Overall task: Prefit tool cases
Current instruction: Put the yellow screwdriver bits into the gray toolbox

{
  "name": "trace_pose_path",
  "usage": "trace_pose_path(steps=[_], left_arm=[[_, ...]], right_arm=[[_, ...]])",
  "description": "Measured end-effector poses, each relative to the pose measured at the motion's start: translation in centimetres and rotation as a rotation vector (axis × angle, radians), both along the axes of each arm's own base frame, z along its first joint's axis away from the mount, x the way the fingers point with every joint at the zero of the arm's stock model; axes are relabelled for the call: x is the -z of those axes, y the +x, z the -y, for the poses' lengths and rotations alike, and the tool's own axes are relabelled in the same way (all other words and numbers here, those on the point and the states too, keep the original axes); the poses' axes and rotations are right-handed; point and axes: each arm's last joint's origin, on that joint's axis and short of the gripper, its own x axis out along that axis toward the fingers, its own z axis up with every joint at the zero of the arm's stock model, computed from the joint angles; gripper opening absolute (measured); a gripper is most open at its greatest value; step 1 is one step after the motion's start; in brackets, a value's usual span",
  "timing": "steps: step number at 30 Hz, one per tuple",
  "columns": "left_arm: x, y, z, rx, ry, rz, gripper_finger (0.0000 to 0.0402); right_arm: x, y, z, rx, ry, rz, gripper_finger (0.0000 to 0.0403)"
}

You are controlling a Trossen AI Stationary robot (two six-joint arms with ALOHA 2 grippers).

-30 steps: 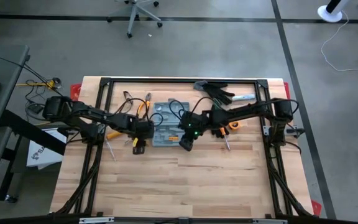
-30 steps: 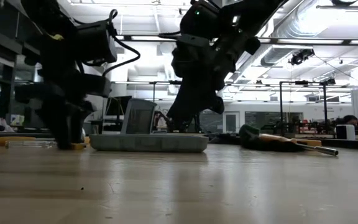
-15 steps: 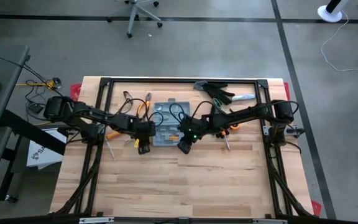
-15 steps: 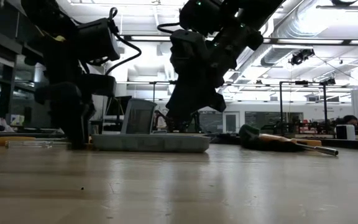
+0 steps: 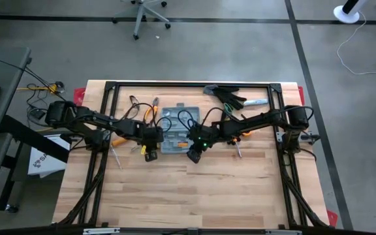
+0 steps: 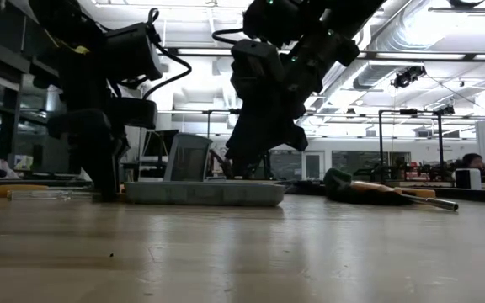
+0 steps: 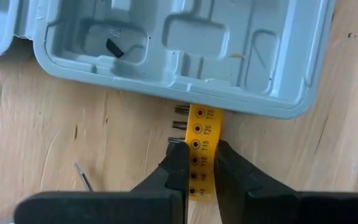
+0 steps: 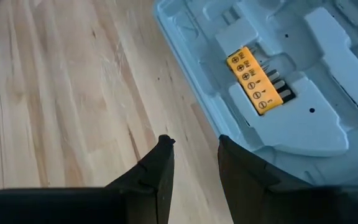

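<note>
Since one second ago, left gripper (image 5: 149, 154) has shifted toward the tool case (image 5: 174, 128), now at its left near corner; right gripper (image 5: 192, 155) has drawn slightly nearer the case's right near corner. Little change over the last half second.

Case lies open and flat on the bench (image 5: 188, 189), toward the far edge, near mid-width. High view shows the grey-blue case roughly square, edges parallel to the bench edges; long axis cannot be told.

Left gripper clenched on a yellow bit strip (image 7: 201, 155), which lies on the wood, its far end touching the case (image 7: 185, 50) rim. Strip markings readable: T25, T20, T15, T10, lower ones unclear.

Right gripper (image 8: 195, 163) released, fingers apart, over bare wood beside the case (image 8: 303, 74) edge. A second yellow bit holder (image 8: 252, 80) sits in a moulded recess; screw-head symbols printed on it.
</note>
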Motion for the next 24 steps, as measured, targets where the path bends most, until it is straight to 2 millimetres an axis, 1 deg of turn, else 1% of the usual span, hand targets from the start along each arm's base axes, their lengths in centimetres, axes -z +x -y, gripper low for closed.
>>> trace_pose_path(steps=[9, 11, 16, 18, 21, 24], left_arm=[[0.0, -0.1, 0.0, -0.006, -0.006, -0.006, 0.004], [0.0, -0.1, 0.0, -0.011, -0.008, -0.005, 0.0064], [-0.5, -0.5, 0.0, -0.011, -0.007, 0.0, 0.0139], [-0.8, -0.7, 0.0, -0.01, -0.007, 0.01, 0.0162], [-1.1, -0.6, 0.0, -0.01, -0.007, 0.033, 0.0187], [-1.2, -0.6, 0.0, 0.005, -0.01, 0.038, 0.02]], right_arm=[[0.0, -0.1, 0.0, -0.007, -0.007, -0.006, 0.0114], [0.0, -0.1, 0.0, -0.01, -0.009, -0.006, 0.0114], [0.1, -0.1, 0.0, -0.014, -0.013, -0.007, 0.0114], [0.1, -0.1, 0.0, -0.015, -0.013, -0.011, 0.0114], [0.1, -0.1, 0.0, -0.021, -0.018, -0.012, 0.0114], [0.1, -0.2, 0.0, -0.026, -0.022, -0.017, 0.0114]])
